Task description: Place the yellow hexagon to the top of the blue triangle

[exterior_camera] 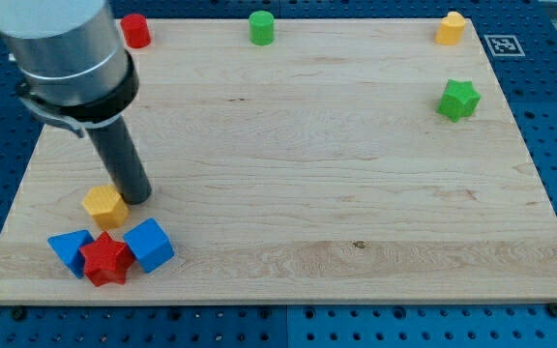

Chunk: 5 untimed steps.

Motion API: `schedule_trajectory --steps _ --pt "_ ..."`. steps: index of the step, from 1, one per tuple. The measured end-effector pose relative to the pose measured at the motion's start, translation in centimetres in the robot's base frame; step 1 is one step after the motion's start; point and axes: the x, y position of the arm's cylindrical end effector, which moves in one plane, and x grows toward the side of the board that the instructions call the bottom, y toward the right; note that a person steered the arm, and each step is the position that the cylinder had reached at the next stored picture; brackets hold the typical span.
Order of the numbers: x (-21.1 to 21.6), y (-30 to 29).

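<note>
Eight blocks sit on the wooden board: two yellow, two blue, two red-or-green pairs.

My tip, a bare rod with no claw to open or close, touches the yellow hexagon on its right side, near the view's bottom left. Just below sit the blue triangle, a red star and a blue cube, clustered and touching. Along the view's top stand a red cylinder, a green cylinder and a second yellow block, with one green star at the right.

The arm's grey housing above my tip is cut off by the view's top edge. Below my tip, the red star overlaps the blue triangle and blue cube, hiding their near edges.
</note>
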Motion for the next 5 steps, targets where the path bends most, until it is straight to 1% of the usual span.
schedule_trajectory --steps 1,2,3,5 --pt "-0.8 -0.4" --pt "-3.7 -0.3" --pt "-3.1 -1.7" --pt "-0.9 -1.8"
